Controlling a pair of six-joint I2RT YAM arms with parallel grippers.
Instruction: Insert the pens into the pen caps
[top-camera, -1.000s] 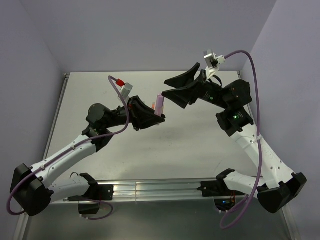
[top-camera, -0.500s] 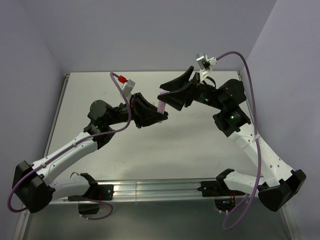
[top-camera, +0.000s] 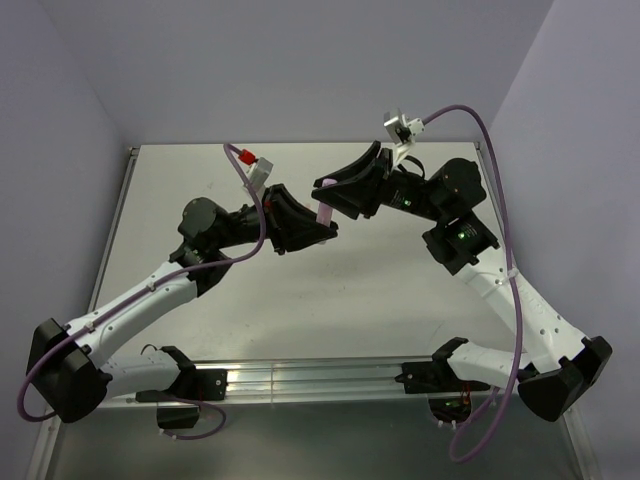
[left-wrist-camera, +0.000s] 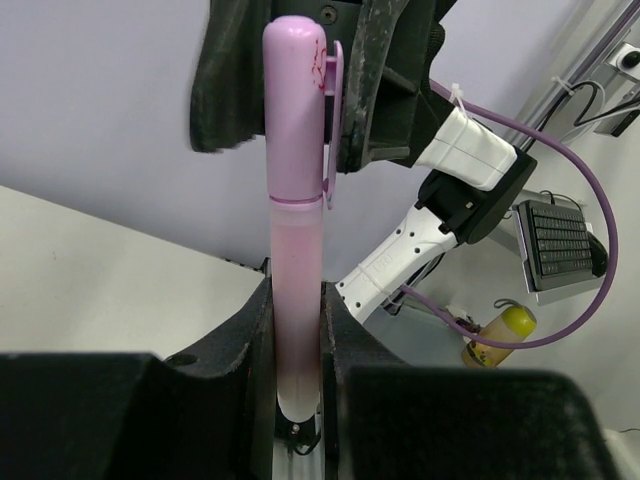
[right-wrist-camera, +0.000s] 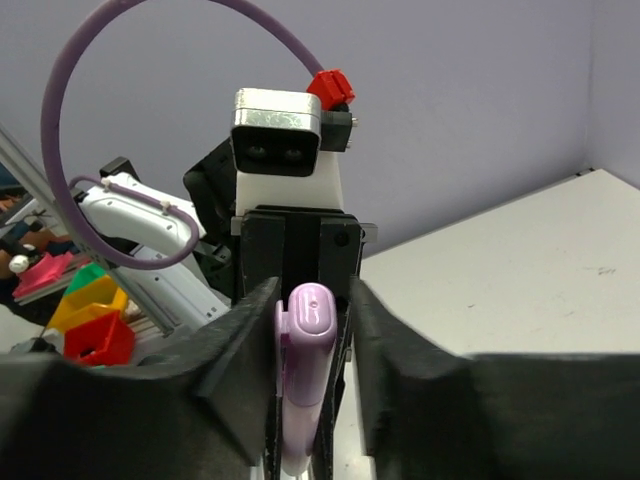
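Note:
A pink-purple pen (top-camera: 323, 213) stands upright in mid-air over the table's middle. My left gripper (top-camera: 318, 232) is shut on the pen's lower barrel (left-wrist-camera: 297, 300). The purple pen cap (left-wrist-camera: 295, 110) sits on the pen's upper end, its clip to one side. My right gripper (top-camera: 326, 192) has come from the right, and its jaws flank the cap (right-wrist-camera: 308, 350). In the right wrist view a narrow gap still shows between the cap and one finger (right-wrist-camera: 365, 330). Behind the cap is the left wrist camera (right-wrist-camera: 277, 145).
The grey table (top-camera: 400, 290) lies below both arms, with walls at the back and sides. Both arms meet near the middle, their purple cables (top-camera: 495, 130) looping overhead. A keyboard (left-wrist-camera: 560, 245) and a yellow bottle (left-wrist-camera: 500, 335) show beyond the table.
My right gripper has moved left and down over the capped end, and its jaws have narrowed around the cap. The left gripper has shifted slightly right, still holding the pen.

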